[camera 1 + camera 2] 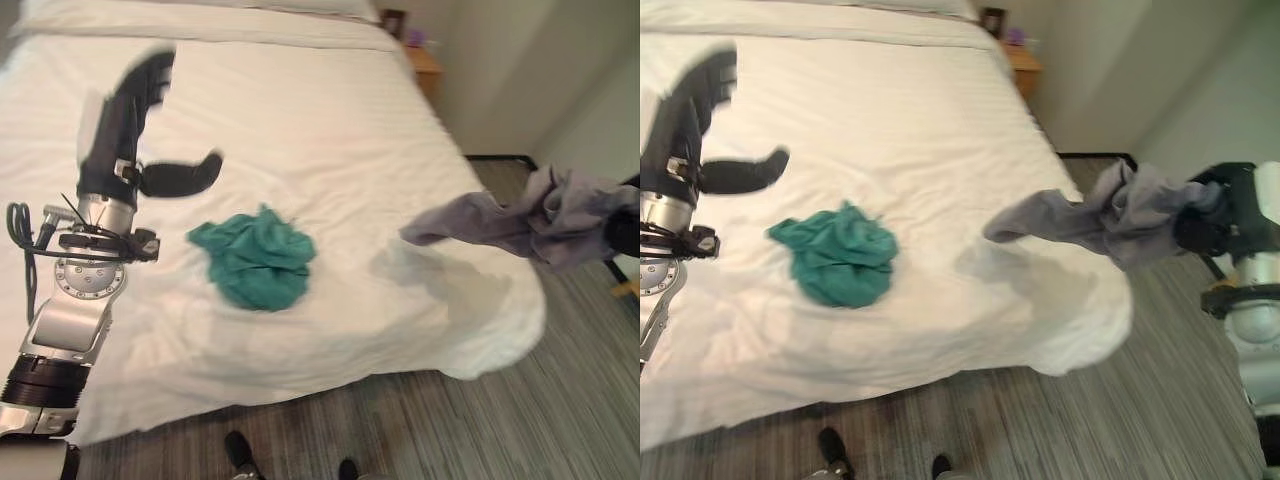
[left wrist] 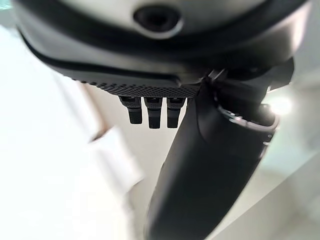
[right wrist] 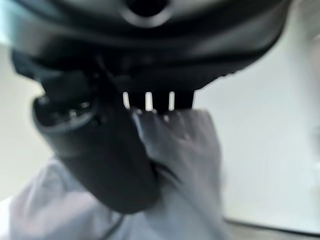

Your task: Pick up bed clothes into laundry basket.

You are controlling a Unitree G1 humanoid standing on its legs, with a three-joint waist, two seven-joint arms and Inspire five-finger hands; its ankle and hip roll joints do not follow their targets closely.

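Note:
A crumpled teal garment [image 1: 258, 259] lies on the white bed [image 1: 330, 130] near its foot. My left hand [image 1: 135, 110] is raised above the bed's left part, fingers straight and thumb out, holding nothing; it stands left of the teal garment. A grey-lilac garment [image 1: 1110, 215] hangs in the air past the bed's right edge, trailing back toward the mattress corner. My right hand [image 1: 1215, 215] is shut on it, and the right wrist view shows the thumb [image 3: 100, 150] pressed into the cloth [image 3: 185, 160].
A wooden nightstand [image 1: 425, 65] stands at the bed's far right by the wall. Grey wood-plank floor [image 1: 560, 400] runs along the bed's foot and right side.

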